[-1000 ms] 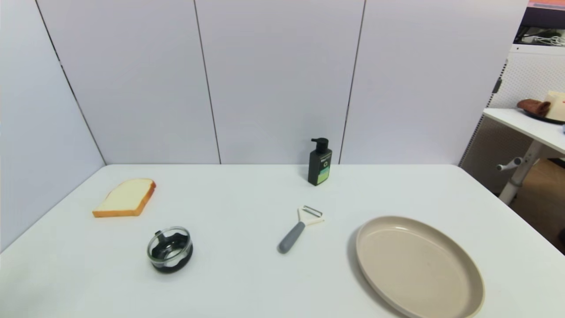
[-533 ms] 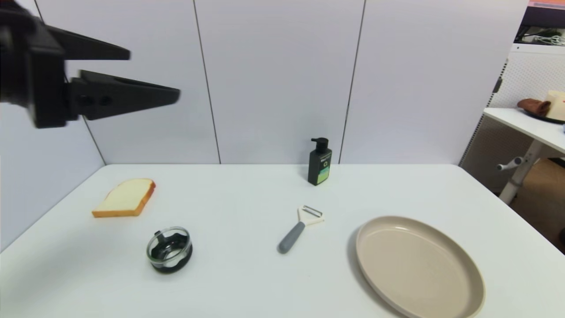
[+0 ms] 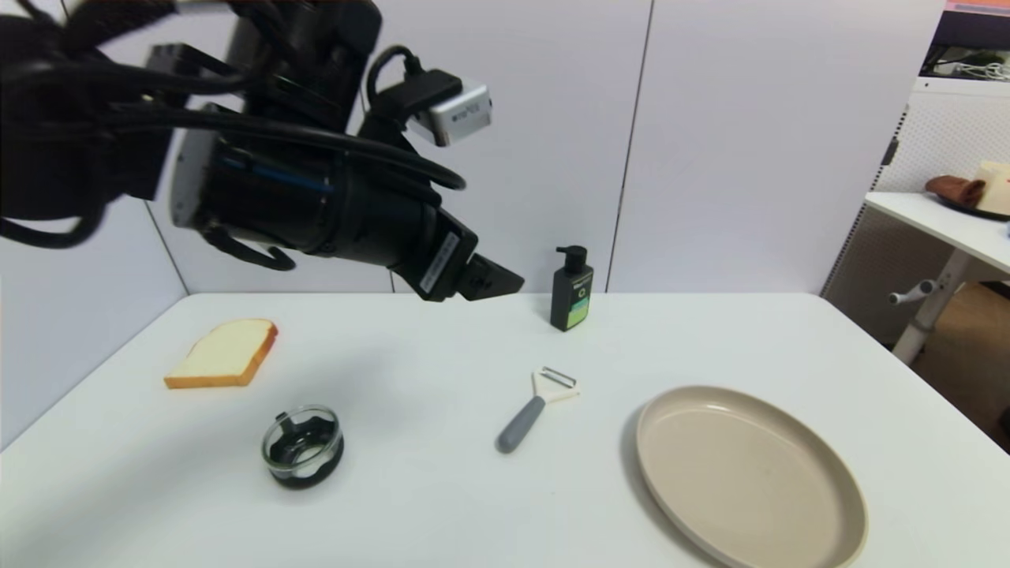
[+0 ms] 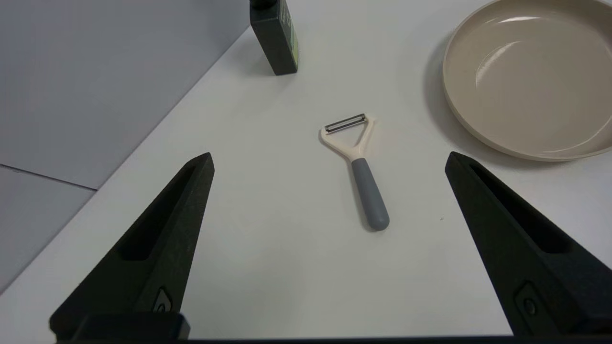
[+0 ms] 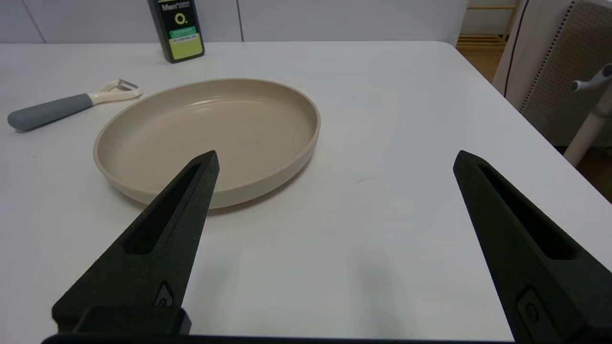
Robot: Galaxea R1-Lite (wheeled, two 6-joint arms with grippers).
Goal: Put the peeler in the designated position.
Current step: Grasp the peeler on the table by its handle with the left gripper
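Head view, near to far. Beige plate [image 3: 750,477] sits lower right on the white desk [image 3: 442,505], nothing on it. Lower left: small glass jar [image 3: 303,446] with a dark base, upright.

Peeler [image 3: 534,408] lies flat on the desk at frame centre, just left of the plate but not touching it. Grey handle end points toward the lower left, cream forked head and blade toward the upper right. Nothing is gripping it.

Bread slice [image 3: 224,353] lies flat at mid left, well apart from everything else. Dark pump bottle [image 3: 572,289] stands upright at the back edge of the desk against the wall panels, directly above the peeler in frame.

Left gripper [image 3: 493,280] hangs in the air in the upper left half of the frame, arm body and cables filling that corner, tip aimed down and right toward the bottle and peeler area. It's clear of the desk and touches nothing. Left wrist view: fingers [image 4: 158,248] spread wide, released, with the peeler [image 4: 356,165] lying between them farther off, plate [image 4: 530,76] and bottle [image 4: 276,36] beyond.

Right arm isn't in the head view. Right wrist view: right gripper [image 5: 334,160] low over the desk, fingers [image 5: 153,248] spread wide, holding nothing; plate [image 5: 210,138] just ahead, peeler [image 5: 67,106] and bottle [image 5: 176,28] past it.
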